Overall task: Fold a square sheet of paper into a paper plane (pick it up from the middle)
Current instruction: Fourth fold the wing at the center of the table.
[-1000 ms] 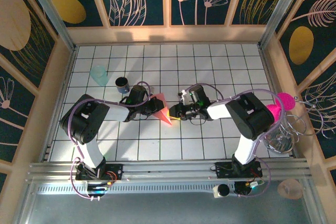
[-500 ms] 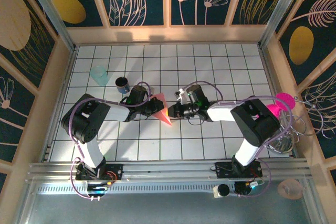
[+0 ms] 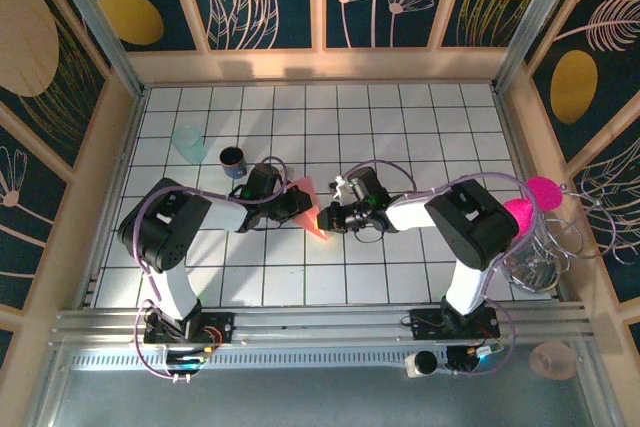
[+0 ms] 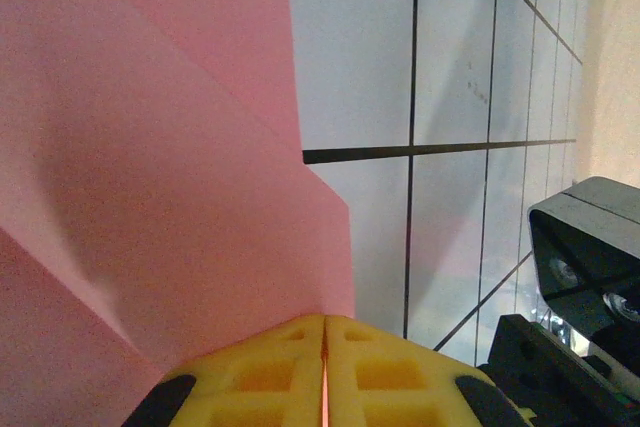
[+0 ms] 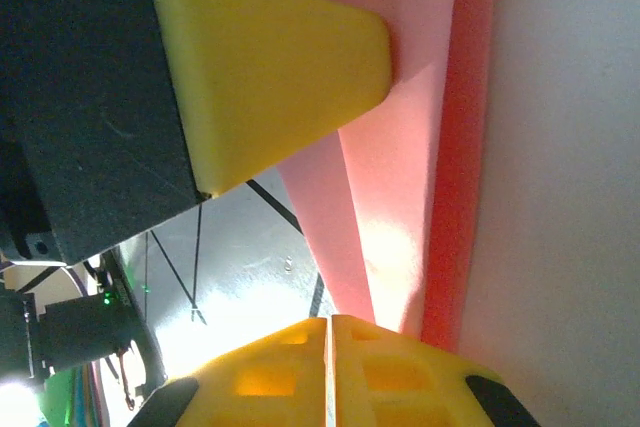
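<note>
Salmon-pink and folded to a slim point, the paper plane [image 3: 305, 193] sits near the middle of the white-tiled bench [image 3: 420, 127], caught between the two arms that reach in toward each other from either side. The left pincer [image 4: 325, 362] is closed on the paper: in its wrist view the yellow pads meet along a thin seam, with the pink sheet rising out of that seam and a layered fold edge stepping across it. The right pincer [image 5: 330, 357] is closed beside the paper, its pads together next to a pink edge, and one yellow finger [image 5: 270, 67] of the left pincer lies against the same sheet just beyond. From above, the plane's narrow tip points toward the near edge of the bench. A pale translucent cup [image 3: 188, 142] and a small dark cup [image 3: 232, 159] stand apart to the left, and a magenta disc [image 3: 543, 190] sits by a wire rack [image 3: 545, 257] at the far right.
</note>
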Tool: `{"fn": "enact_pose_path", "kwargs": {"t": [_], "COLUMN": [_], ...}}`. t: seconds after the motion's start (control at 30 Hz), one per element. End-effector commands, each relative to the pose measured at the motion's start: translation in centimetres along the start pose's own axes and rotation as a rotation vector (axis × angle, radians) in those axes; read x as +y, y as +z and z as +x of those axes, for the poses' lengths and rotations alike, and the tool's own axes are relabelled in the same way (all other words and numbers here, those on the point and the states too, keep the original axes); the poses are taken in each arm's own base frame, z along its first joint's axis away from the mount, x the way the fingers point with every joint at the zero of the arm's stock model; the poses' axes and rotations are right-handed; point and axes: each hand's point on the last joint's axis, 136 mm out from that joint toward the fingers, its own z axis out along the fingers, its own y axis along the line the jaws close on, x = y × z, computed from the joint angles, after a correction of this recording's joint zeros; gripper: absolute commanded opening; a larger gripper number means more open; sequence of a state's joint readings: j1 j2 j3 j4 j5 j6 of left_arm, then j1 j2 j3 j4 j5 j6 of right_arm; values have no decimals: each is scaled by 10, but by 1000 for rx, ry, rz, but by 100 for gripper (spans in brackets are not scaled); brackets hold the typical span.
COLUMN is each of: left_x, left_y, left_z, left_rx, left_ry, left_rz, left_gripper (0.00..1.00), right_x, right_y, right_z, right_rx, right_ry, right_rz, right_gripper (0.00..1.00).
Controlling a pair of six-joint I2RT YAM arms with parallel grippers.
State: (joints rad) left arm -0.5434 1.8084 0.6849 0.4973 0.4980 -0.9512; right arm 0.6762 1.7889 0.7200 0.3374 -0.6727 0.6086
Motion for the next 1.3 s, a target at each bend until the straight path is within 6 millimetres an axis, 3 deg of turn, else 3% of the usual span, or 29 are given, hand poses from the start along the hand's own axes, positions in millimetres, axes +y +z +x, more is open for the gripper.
{"fn": "enact_pose_path", "kwargs": {"t": [0.0, 0.9, 1.1, 1.27], "left_x": [0, 17, 19, 17], "left_y": [3, 9, 8, 8], "left_z": [-4, 1, 3, 2], "left_rx": [-3, 16, 19, 18], "left_ry": [2, -19, -20, -15], "left_rz": [2, -56, -64, -59], "left_gripper": [10, 10, 10, 10], "right_x": [-3, -19, 18, 17], "right_y": [5, 7, -7, -22], "right_z": [-3, 7, -17, -38], "right_rx": [2, 35, -58, -160], "right_ry": [-16, -1, -74, -86], "right_rz": [26, 91, 5, 58], "right_gripper": [10, 8, 9, 9]}}
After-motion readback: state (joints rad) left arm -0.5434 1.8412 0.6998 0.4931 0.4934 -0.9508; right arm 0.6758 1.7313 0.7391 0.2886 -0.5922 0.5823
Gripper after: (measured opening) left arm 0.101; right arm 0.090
